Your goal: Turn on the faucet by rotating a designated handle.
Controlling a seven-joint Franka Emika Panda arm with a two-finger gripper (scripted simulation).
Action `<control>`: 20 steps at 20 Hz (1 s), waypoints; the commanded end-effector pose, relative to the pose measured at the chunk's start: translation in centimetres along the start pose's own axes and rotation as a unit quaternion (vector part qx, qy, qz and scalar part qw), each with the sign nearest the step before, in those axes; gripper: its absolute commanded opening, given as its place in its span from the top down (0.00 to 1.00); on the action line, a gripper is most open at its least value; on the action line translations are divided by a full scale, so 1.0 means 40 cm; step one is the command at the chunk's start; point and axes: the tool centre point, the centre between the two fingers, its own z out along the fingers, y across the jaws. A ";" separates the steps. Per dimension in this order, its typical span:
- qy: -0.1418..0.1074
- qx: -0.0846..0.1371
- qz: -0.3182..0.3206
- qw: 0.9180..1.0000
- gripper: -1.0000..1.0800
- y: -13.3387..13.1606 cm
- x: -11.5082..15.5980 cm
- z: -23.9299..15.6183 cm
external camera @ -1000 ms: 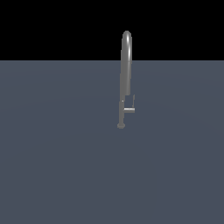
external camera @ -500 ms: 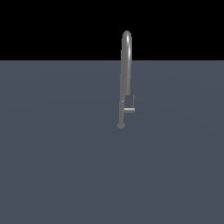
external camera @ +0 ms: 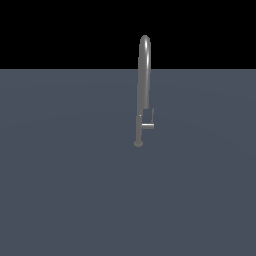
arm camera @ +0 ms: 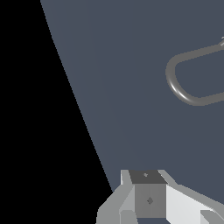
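Observation:
The faucet (external camera: 144,75) stands upright on the grey-blue ground, a thin grey stem on a small round base (external camera: 138,144) under a tall arched spout. Low on the stem, the handle (external camera: 148,125) sticks out toward the exterior view's right, ending in a small upturned tip. The arm does not appear in the exterior view. In the wrist view, the pale fingers of my gripper (arm camera: 151,199) show at the frame edge, and their tips are in view. The spout's arch (arm camera: 179,89) lies well away from the gripper, and the handle is out of that view.
A flat grey-blue surface (external camera: 75,190) spreads around the faucet on every side. Beyond its far edge is plain black background (external camera: 60,30). The surface's edge (arm camera: 74,100) runs diagonally through the wrist view.

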 end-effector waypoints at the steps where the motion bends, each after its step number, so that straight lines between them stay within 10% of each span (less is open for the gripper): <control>1: -0.018 0.019 0.035 0.999 1.00 0.025 0.065 0.006; 10: -0.086 0.063 0.179 0.978 1.00 0.151 0.306 0.104; 20: -0.150 0.064 0.350 0.922 1.00 0.358 0.544 0.324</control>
